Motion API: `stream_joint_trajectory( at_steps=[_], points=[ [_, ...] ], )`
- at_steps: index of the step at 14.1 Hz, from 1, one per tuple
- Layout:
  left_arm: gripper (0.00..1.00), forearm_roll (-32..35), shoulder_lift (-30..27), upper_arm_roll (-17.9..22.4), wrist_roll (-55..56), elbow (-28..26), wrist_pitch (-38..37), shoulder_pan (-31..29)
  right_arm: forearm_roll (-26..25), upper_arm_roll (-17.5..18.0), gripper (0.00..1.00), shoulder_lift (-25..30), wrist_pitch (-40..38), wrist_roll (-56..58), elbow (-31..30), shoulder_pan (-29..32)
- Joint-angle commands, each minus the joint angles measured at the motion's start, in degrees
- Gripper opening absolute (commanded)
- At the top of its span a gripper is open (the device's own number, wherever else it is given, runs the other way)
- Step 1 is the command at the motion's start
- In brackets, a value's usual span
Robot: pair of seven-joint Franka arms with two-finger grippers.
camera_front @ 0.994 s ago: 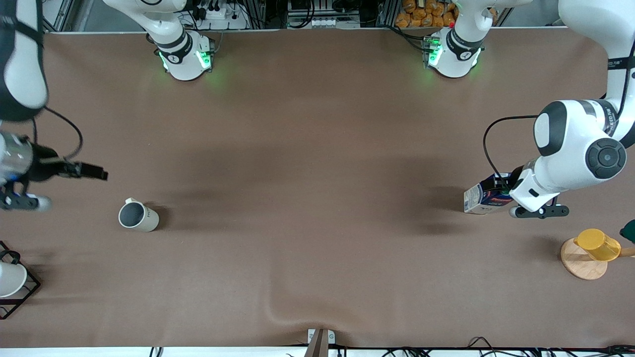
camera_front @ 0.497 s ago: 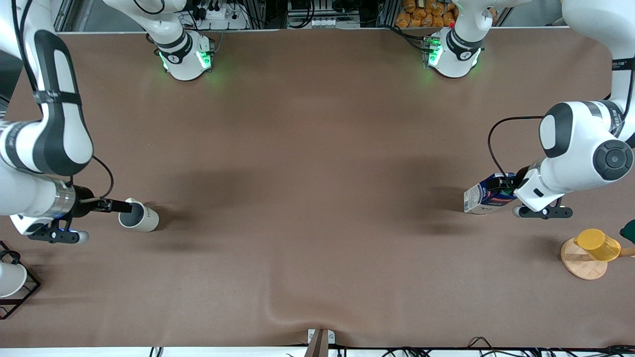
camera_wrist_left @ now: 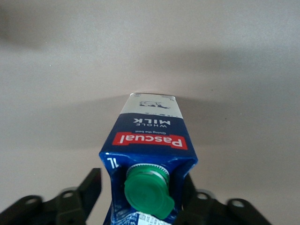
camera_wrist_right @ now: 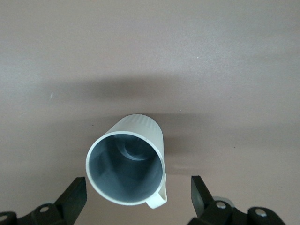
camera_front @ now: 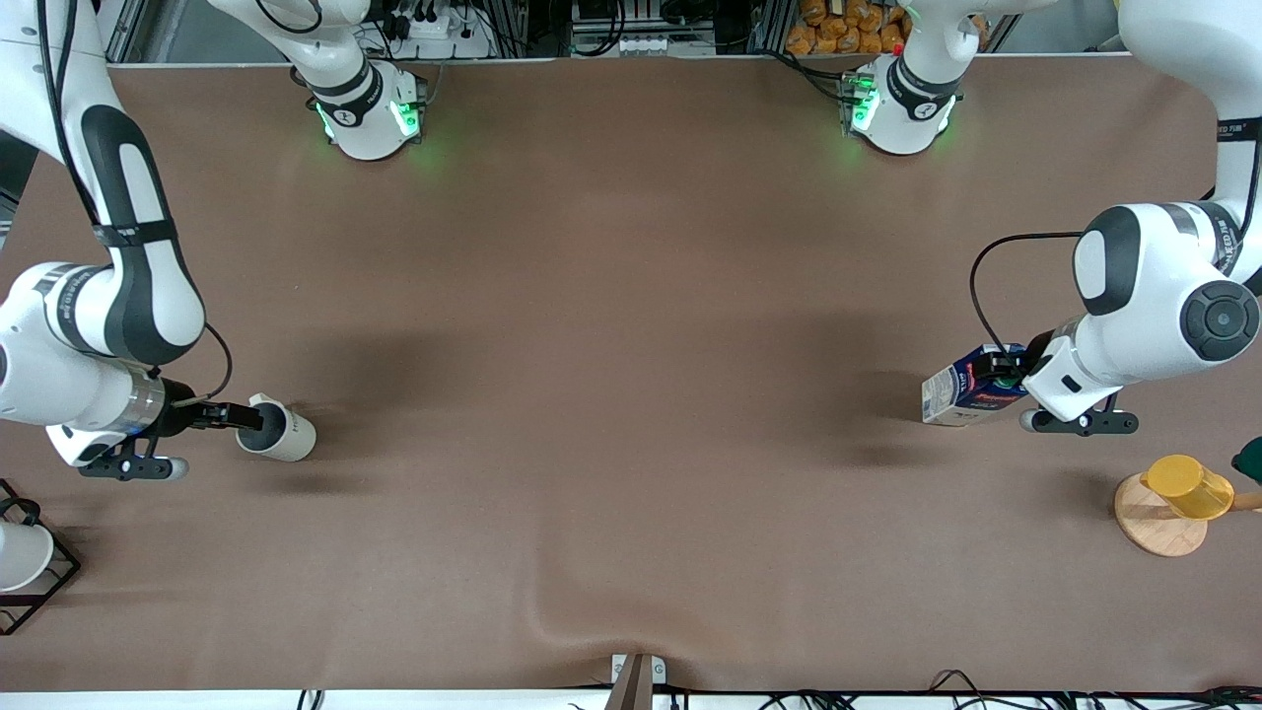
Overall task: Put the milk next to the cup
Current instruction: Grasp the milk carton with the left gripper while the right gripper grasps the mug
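table [camera_front: 631, 325]: brown cloth cover, soft wrinkle near front-camera edge | light: diffuse overhead, broad soft shadows on cloth | table edge by arm bases: aluminium framing [camera_front: 513, 25], power strips [camera_front: 434, 25], cables | orange items [camera_front: 848, 25] stacked there toward left arm's end | front-camera edge: white strip, cables [camera_front: 966, 680], small bracket [camera_front: 636, 675]
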State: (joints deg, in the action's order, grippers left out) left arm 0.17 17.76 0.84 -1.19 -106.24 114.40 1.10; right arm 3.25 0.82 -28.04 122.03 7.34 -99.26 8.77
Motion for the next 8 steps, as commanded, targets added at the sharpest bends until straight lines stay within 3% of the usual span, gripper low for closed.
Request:
stream_joint_trajectory(
  at_steps=[1, 5, 6, 8],
  points=[
    [0.39, 0.3, 0.2, -0.1, 0.5, 0.8, -1.3, 0.7, -0.4, 0.8, 0.79, -2.4, 1.6, 1.0, -0.2, 1.4],
    [0.27, 0.3, 0.0, 0.0, 0.3, 1.4, -1.5, 0.6, 0.0, 0.8, 0.64, -3.6, 3.2, 4.3, -0.1, 2.8],
    [0.24, 0.4, 0.0, 0.0, 0.2, 2.3, -1.5, 0.6, 0.1, 0.8, 0.54, -3.8, 3.7, 4.3, -0.2, 3.2],
    [0.11, 1.6, -0.2, -0.2, 0.3, 4.4, -4.4, 0.8, 0.2, 0.8, 0.13, -3.8, 3.6, 4.3, -0.3, 3.0]
  ],
)
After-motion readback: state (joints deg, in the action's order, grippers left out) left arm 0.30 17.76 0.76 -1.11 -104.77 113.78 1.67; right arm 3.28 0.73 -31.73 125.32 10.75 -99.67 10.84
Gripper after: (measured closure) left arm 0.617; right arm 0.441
